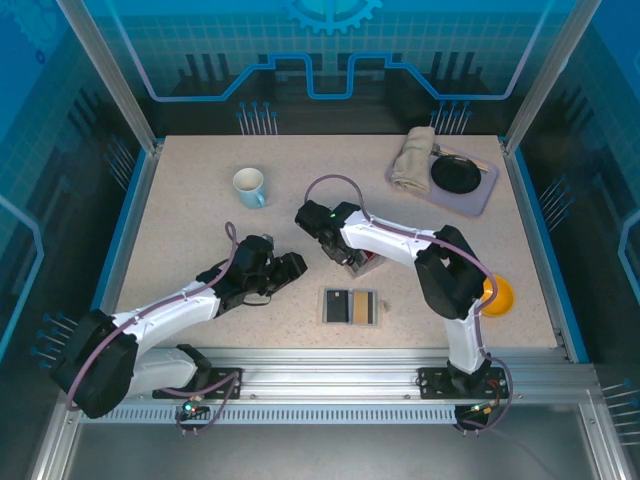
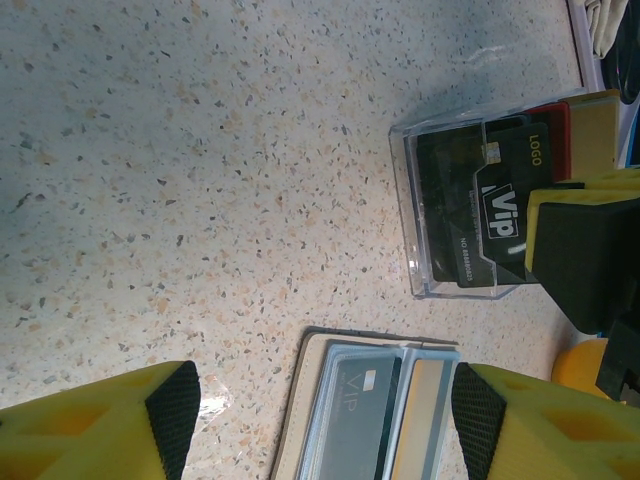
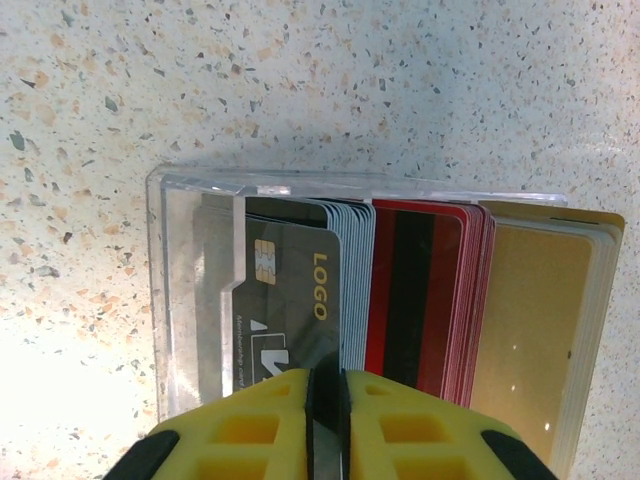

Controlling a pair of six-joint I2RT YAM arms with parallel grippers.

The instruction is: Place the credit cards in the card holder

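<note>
The cards [image 3: 400,290] stand on edge in a clear box [image 3: 190,300] at mid-table, sorted in packs: dark at the left in the right wrist view, then pale, red and tan. The right gripper [image 3: 327,400] reaches into the box from above. Its fingers are pinched narrow on the edge of the front black card [image 3: 290,290], the one marked LOGO, with only that thin sliver between the pads. In the left wrist view this card sits tilted, partly above the box's wall.

The holder [image 1: 350,306] lies open and flat on the table [image 1: 200,240], just near of the box and apart from it. A dark VIP card [image 2: 345,415] and a tan card [image 2: 420,420] sit in its pockets.

The left gripper [image 2: 320,405] hangs left of the box and holder, jaws wide and holding nothing, its camera looking over the holder's edge.

A mug [image 1: 248,186] stands far left, a tray [image 1: 478,200] far right, and an orange bowl [image 1: 500,296] near right beside the right arm.
</note>
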